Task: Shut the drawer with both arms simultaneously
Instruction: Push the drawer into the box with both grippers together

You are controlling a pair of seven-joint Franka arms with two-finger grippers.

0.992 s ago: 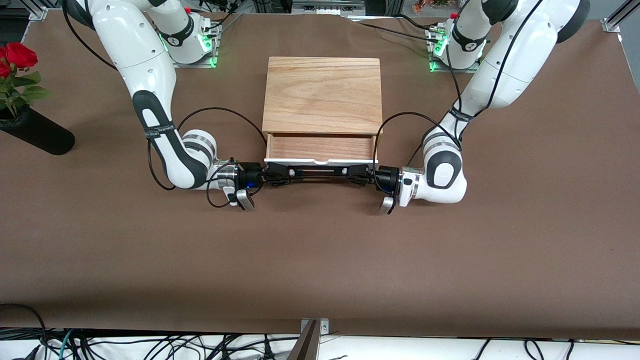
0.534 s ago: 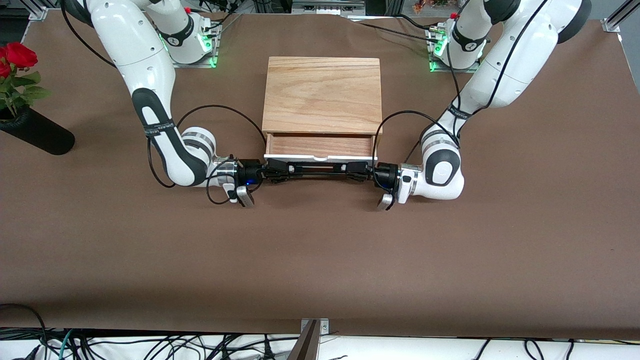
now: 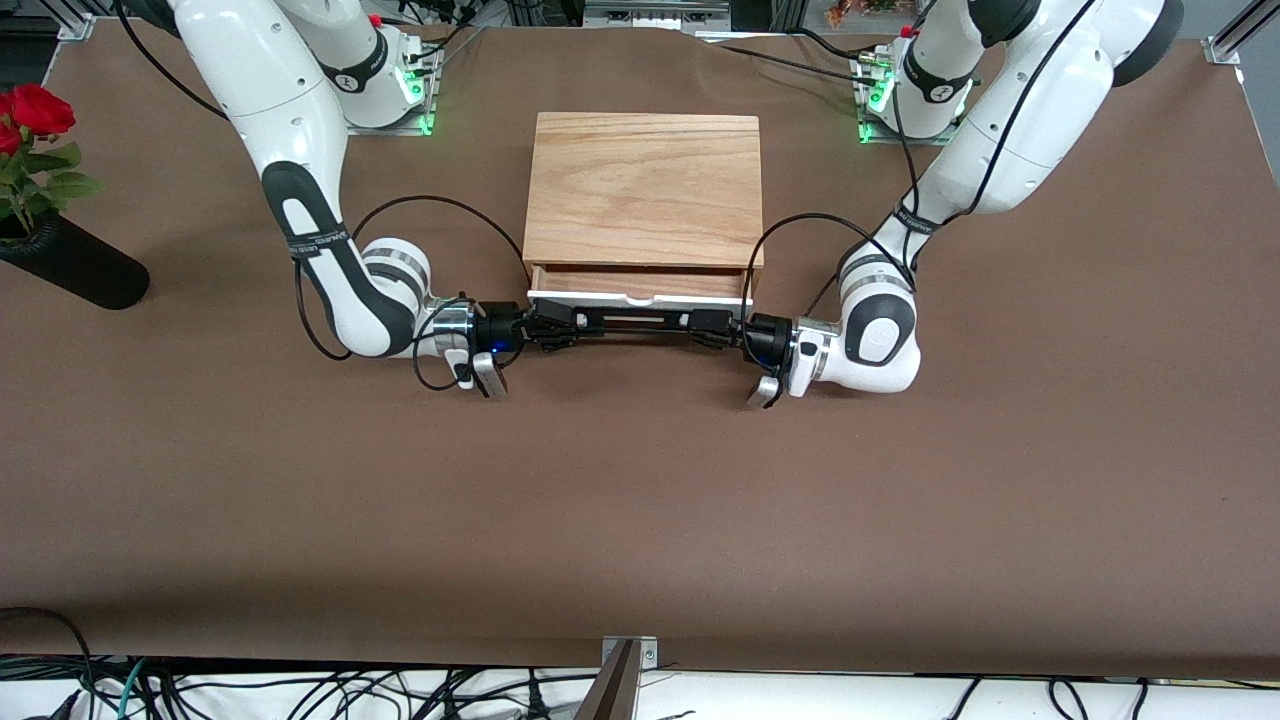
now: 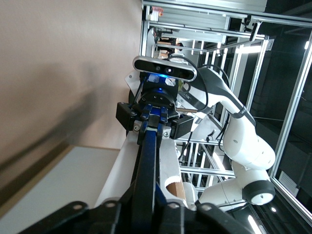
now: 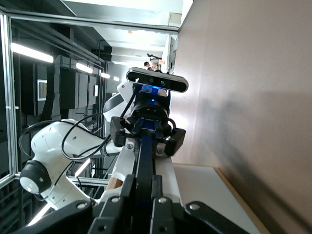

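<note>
The light-oak box (image 3: 642,190) stands mid-table. Its drawer (image 3: 640,285) sticks out a little toward the front camera, with only a thin strip of wooden tray showing above the white front panel (image 3: 640,298). My right gripper (image 3: 567,327) is shut on the end of the black wire handle (image 3: 640,322) toward the right arm's end of the table. My left gripper (image 3: 706,326) is shut on the handle's other end. In the left wrist view the handle (image 4: 148,170) runs between my fingers to the right gripper (image 4: 151,119). The right wrist view shows the handle (image 5: 145,170) likewise.
A black vase (image 3: 70,262) with red roses (image 3: 35,110) lies at the right arm's end of the table. Both arm bases stand at the table's edge farthest from the front camera. Brown tabletop (image 3: 640,500) spreads in front of the drawer.
Both grippers have moved toward the box with the handle in them. The drawer has slid inward, so less of its wooden tray shows than one second ago.
</note>
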